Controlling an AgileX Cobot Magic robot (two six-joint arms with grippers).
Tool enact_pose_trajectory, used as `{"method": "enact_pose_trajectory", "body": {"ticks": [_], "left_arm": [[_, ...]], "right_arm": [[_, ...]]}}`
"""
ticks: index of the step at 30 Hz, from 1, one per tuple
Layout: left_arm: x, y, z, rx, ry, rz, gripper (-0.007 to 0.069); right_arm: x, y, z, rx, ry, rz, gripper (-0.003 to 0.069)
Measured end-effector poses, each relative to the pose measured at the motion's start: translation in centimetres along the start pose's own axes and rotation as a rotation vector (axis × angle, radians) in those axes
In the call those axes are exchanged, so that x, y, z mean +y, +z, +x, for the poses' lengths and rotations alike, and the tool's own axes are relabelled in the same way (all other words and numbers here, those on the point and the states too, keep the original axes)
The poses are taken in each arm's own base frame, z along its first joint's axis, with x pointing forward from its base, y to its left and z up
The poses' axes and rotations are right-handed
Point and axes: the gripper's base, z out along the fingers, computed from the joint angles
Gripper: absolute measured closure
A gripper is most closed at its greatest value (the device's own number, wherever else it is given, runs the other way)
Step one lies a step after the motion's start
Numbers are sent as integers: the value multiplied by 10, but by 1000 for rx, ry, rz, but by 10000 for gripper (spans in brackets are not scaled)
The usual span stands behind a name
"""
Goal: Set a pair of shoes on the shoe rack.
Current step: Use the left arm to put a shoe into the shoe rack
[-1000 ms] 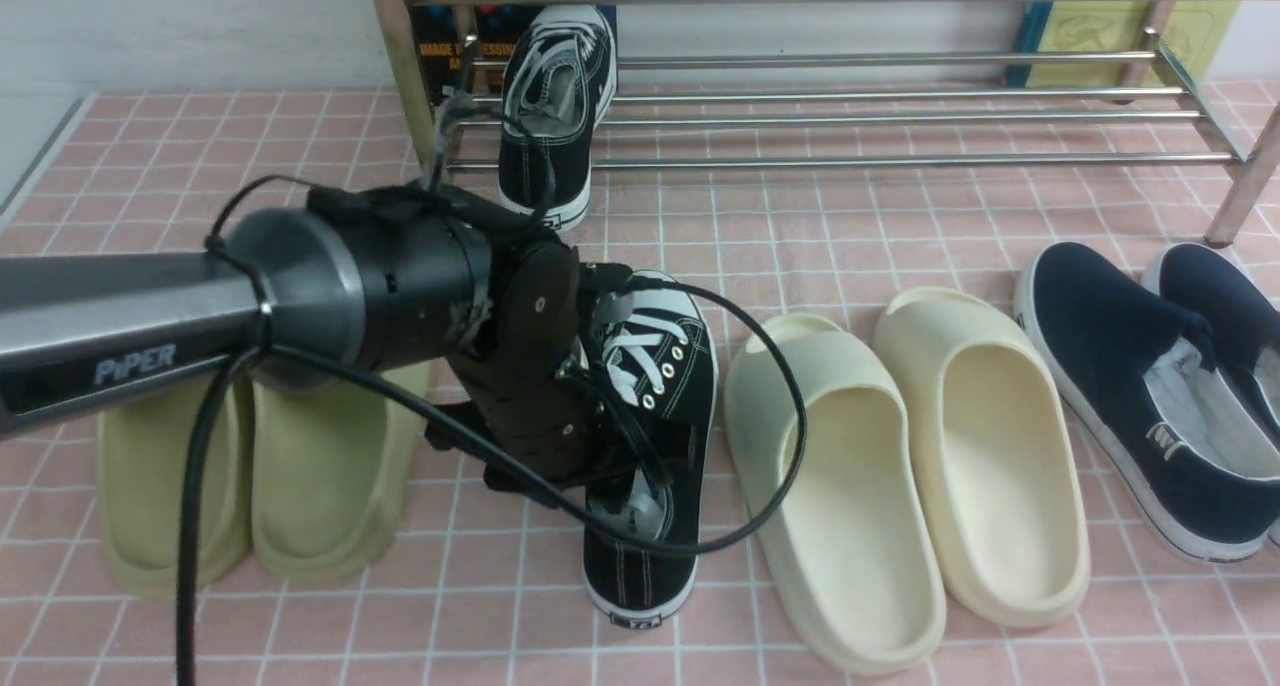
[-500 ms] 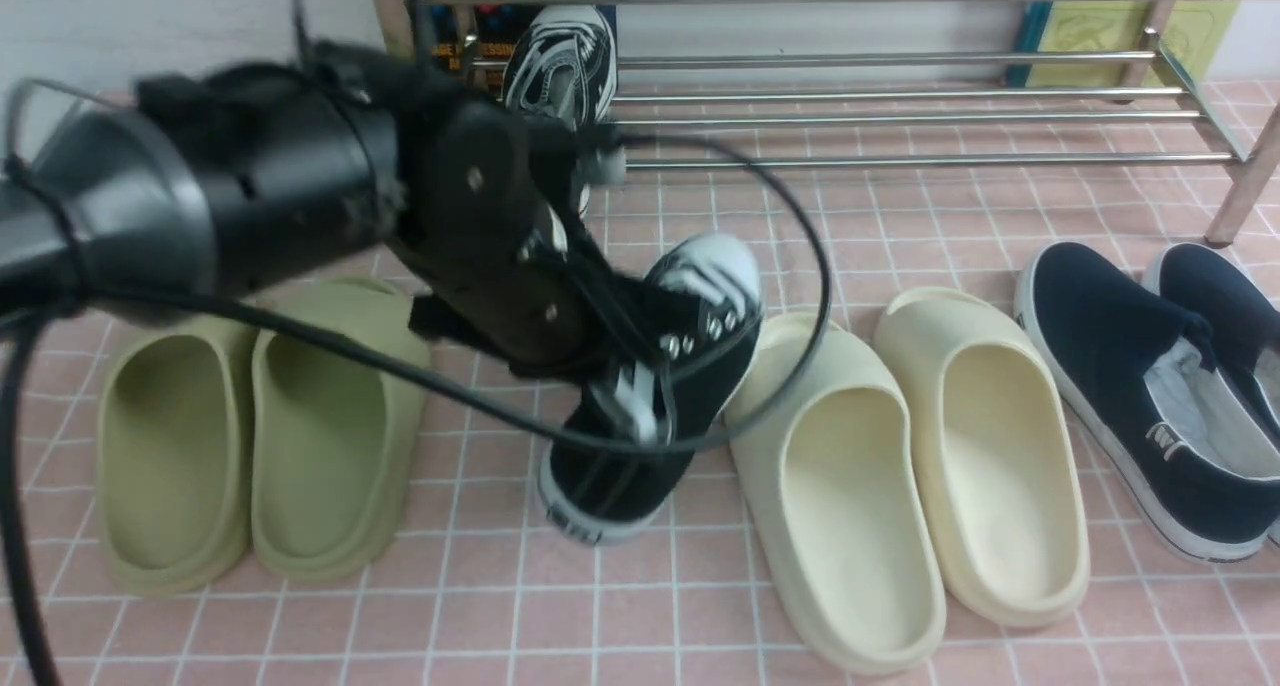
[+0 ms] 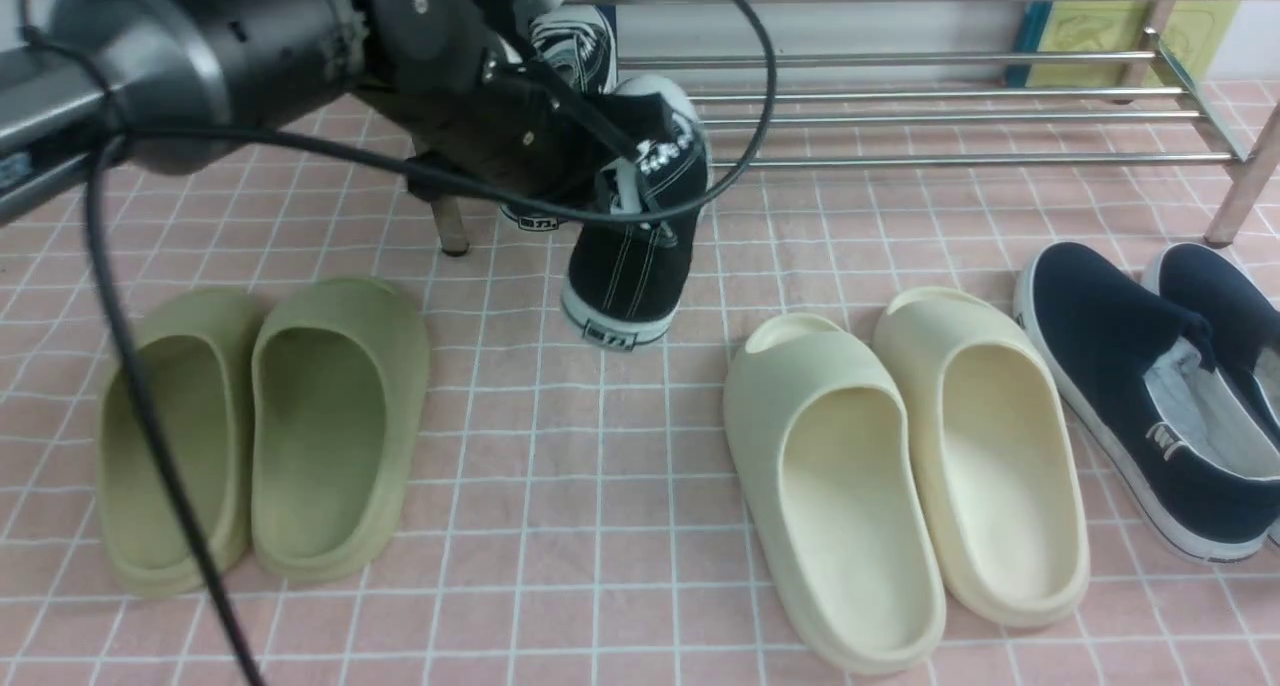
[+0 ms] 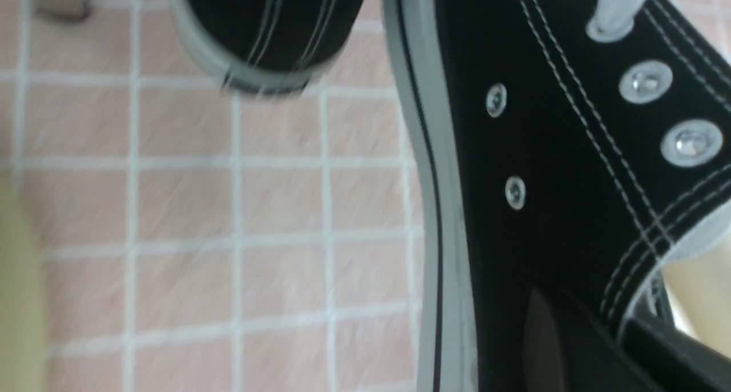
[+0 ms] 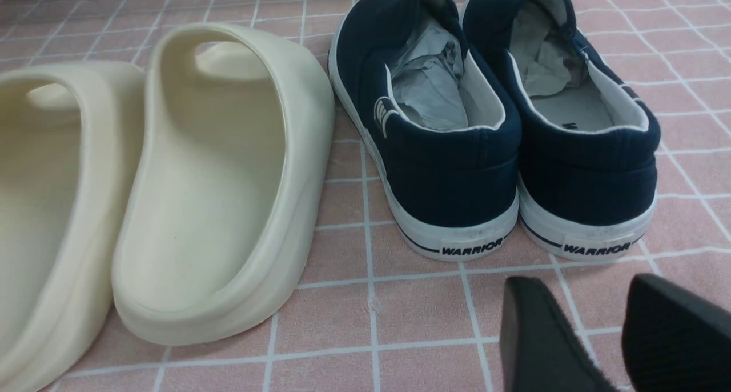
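Pink tiled floor (image 3: 600, 466) lies under your left claw (image 3: 612, 158), pinched on the black sneaker (image 3: 640, 251) hanging heel-down at twelve o'clock by the shoe rack (image 3: 900, 93), so its sagging heel could snag the front bar (image 3: 950, 159) or knock its racked mate (image 3: 582, 38) at eleven o'clock.

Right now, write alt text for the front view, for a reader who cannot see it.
The left gripper holds a black sneaker, tilted heel-down, before the chrome shoe rack, where its mate already sits. Green slides, cream slides and navy slip-ons lie on the pink tiled floor.
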Motion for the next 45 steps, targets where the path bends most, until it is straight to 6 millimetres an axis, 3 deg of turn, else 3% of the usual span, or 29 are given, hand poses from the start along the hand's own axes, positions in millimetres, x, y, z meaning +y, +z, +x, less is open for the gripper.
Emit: {"method": "enact_pose_trajectory", "body": {"ticks": [8,12,18,24,29,36,37,41,45], "left_arm": [[1,47,-28,-83,-18,20,601],[11,70,-41,-125,-35,16,601],[26,91,-59,-182,-78,15,599],[30,105,-63,-207,-73,16,584],[29,105,-64,-218,-28,16,525],[19,86,-76,-170,21,8,305],[15,76,-81,-143,31,3,276],[7,53,-88,-74,82,-11,258],[1,29,-88,51,185,-39,330]], "right_arm": [[0,0,0,0,0,0,419],[0,0,0,0,0,0,419],[0,0,0,0,0,0,419],[0,0,0,0,0,0,419],[0,0,0,0,0,0,419],[0,0,0,0,0,0,419],[0,0,0,0,0,0,419],[0,0,0,0,0,0,419],[0,0,0,0,0,0,419]]}}
